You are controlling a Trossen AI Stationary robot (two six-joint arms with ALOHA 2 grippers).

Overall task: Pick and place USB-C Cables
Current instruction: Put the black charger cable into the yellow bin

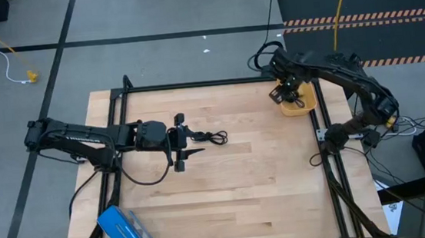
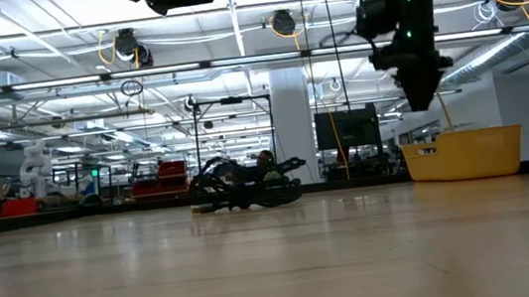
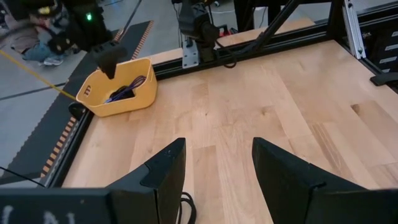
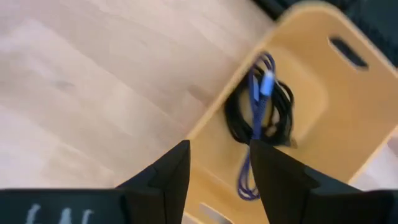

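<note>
Right gripper [image 4: 214,168] is hanging spread over the far-right corner's yellow bin [image 1: 307,104], purple cable [image 4: 256,124] dropped; the black coil [image 1: 208,138] at mid-table needs collecting next.

Two cables [image 4: 258,118] lie in the bin [image 1: 301,105] at the table's [image 1: 227,195] far right corner; a third cable [image 1: 208,138] lies mid-table.

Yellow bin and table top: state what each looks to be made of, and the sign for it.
Yellow bin: probably moulded plastic, with a smooth, even colour, rounded corners and a cut-out handle slot.

Table top: light wood, likely joined boards or butcher block; grain streaks and plank seams show, under a satin sheen.
</note>
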